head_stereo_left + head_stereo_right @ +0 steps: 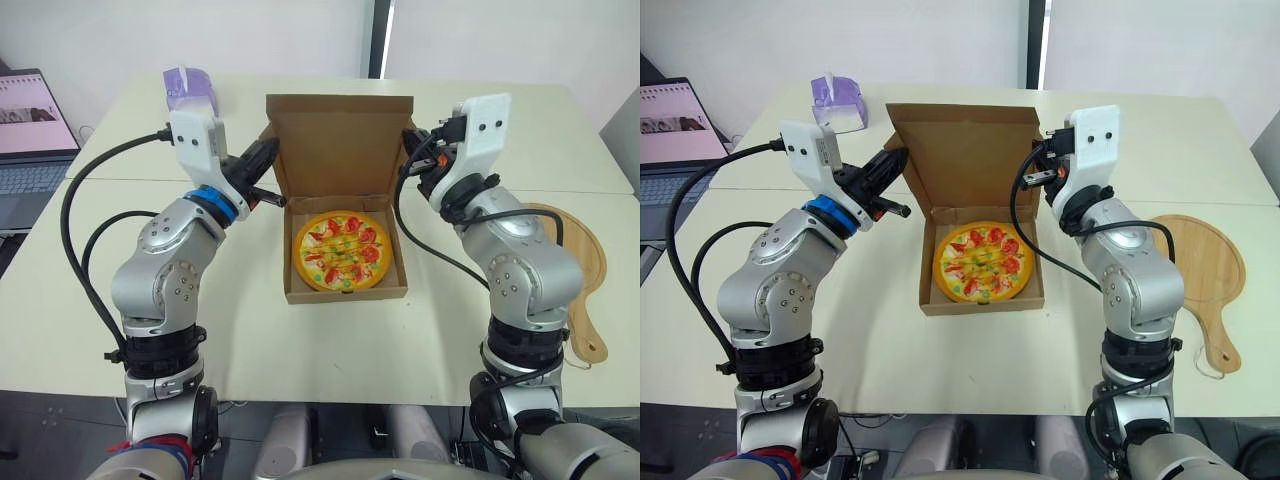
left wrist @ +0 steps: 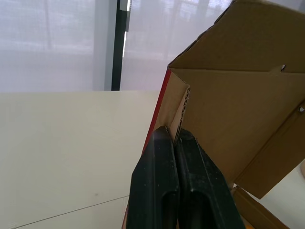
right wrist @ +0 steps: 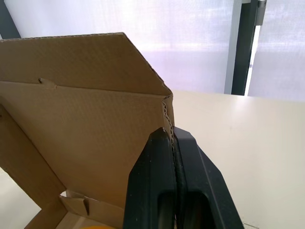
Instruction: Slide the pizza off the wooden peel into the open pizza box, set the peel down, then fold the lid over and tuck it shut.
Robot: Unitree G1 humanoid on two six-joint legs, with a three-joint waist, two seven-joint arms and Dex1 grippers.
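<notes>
Laptop (image 1: 30,140) sits open at the table's (image 1: 250,330) left edge, and I can't read its screen text. Purple tissue box (image 1: 190,88) is by the far edge, with no print legible. Left gripper (image 2: 174,133) is clamped on the left flap (image 2: 172,105) of the lid (image 1: 340,140), fingers pressed together over the cardboard edge. Pizza box (image 1: 345,292) is mid-table, with its lid upright at the back wall. Pizza (image 1: 342,250) lies flat inside the tray, so I judge the slide done. Right gripper (image 3: 170,136) mirrors the left, closed on the right flap (image 3: 167,114), with the corrugated edge running between its fingers. The matched pinches make sense to me: the lid should fold down square, and the flaps can be steered inside the walls for the tuck. Peel (image 1: 580,270) lies flat at the right edge, handle toward the near edge, well apart from the box and out of the lid's path. I see no logo or lettering on the box, just plain brown inside and a red strip on its outer face.
</notes>
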